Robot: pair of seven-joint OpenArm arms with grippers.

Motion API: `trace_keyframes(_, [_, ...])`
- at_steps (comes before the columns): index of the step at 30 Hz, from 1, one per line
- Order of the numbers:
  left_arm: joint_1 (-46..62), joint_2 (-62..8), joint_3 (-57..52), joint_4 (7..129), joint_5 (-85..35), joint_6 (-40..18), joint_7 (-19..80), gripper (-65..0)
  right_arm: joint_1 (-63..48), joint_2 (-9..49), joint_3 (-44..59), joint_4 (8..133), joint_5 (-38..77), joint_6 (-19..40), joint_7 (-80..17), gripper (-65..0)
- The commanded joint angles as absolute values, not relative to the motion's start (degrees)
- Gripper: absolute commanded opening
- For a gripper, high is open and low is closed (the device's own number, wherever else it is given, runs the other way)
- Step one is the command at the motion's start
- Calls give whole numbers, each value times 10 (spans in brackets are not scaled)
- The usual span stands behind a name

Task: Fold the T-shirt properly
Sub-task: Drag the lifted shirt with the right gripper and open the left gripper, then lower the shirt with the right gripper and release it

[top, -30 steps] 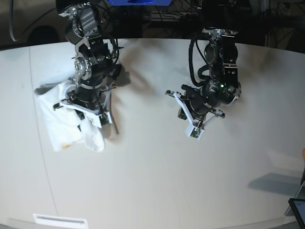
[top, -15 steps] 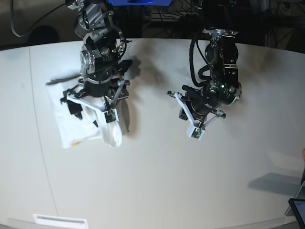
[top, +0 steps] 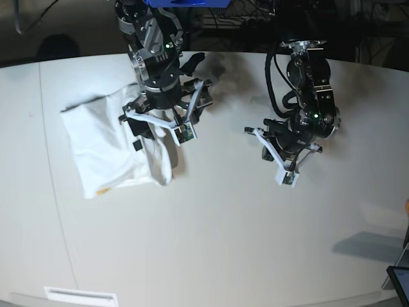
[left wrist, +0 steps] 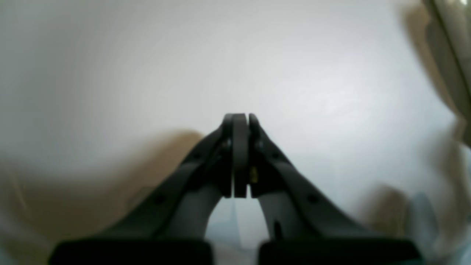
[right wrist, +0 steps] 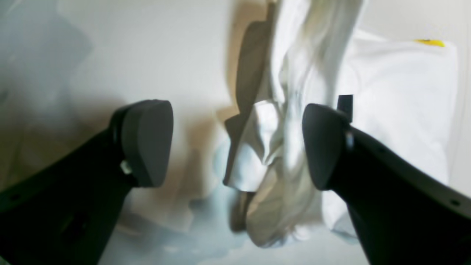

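Lower centre of your right wrist view, the right gripper [right wrist: 235, 143] spreads wide, gripping nothing, likely freeing a loose fold of the T-shirt [right wrist: 397, 110], which lies upper right. Your left gripper [left wrist: 240, 154] is pinched empty over bare table [left wrist: 147, 55]. The print is hidden.

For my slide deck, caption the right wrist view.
Open right end effector above the folded white T-shirt, with loose fabric between its fingers.
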State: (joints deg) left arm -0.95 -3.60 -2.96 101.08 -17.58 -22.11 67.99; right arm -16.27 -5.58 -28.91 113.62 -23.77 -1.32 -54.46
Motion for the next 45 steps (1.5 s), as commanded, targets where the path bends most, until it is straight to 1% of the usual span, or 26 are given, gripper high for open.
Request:
trace_keyframes(1, [-20, -45, -33, 1019, -179, -222, 675, -650, -155, -59, -291, 1154, -244, -15, -524, -129])
trace_keyframes(5, [-15, -74, -34, 1019, -179, -222, 673, -650, -153, -55, -289, 1156, -245, -15, -459, -129])
trace_keyframes(7, [-13, -87, -34, 1019, -179, -222, 672, -650, -150, -43, -282, 1156, -253, -16, -424, -132])
trace_keyframes(8, [-6, -90, -34, 1019, -179, -222, 672, -650, -147, -42, -270, 1156, -265, -16, -410, -141])
trace_keyframes(9, [1, -97, -34, 1022, -179, -222, 670, -650, -146, -44, -252, 1156, -286, -17, -398, -167])
trace_keyframes(10, [6, -102, -34, 1024, -179, -222, 670, -650, -144, -45, -233, 1155, -307, -17, -392, -203])
trace_keyframes(11, [9, -104, -34, 1024, -179, -222, 670, -650, -138, -45, -218, 1155, -329, -15, -389, -255])
trace_keyframes(12, [14, -108, -38, 1024, -179, -222, 670, -650, -133, -45, -200, 1155, -347, -15, -391, -325])
trace_keyframes(14, [23, -108, -60, 1024, -179, -222, 669, -650, -128, -45, -160, 1153, -368, -15, -391, -495])
trace_keyframes(15, [24, -107, -73, 1025, -179, -222, 662, -650, -128, -45, -135, 1153, -371, -15, -391, -606])
trace_keyframes(16, [29, -107, -83, 1025, -179, -222, 655, -650, -130, -45, -114, 1152, -369, -15, -391, -650])
trace_keyframes(17, [36, -107, -91, 1025, -179, -222, 647, -650, -131, -45, -95, 1152, -363, -15, -391, -650])
trace_keyframes(18, [40, -107, -96, 1025, -179, -222, 641, -650, -137, -45, -80, 1151, -354, -14, -392, -625])
trace_keyframes(21, [45, -109, -102, 1025, -179, -222, 635, -650, -169, -40, -53, 1150, -305, -14, -390, -650])
trace_keyframes(25, [46, -108, -101, 1025, -179, -222, 635, -650, -199, -26, -53, 1142, -253, -14, -388, -647])
trace_keyframes(31, [46, -106, -96, 1025, -179, -222, 635, -650, -220, -29, -57, 1142, -205, -14, -389, -649])
trace_keyframes(40, [46, -105, -96, 1025, -179, -222, 635, -650, -239, -29, -180, 1130, -196, -17, -392, -649])
trace_keyframes(45, [46, -105, -101, 1025, -179, -222, 635, -650, -242, -29, -231, 1107, -196, -18, -401, -649])
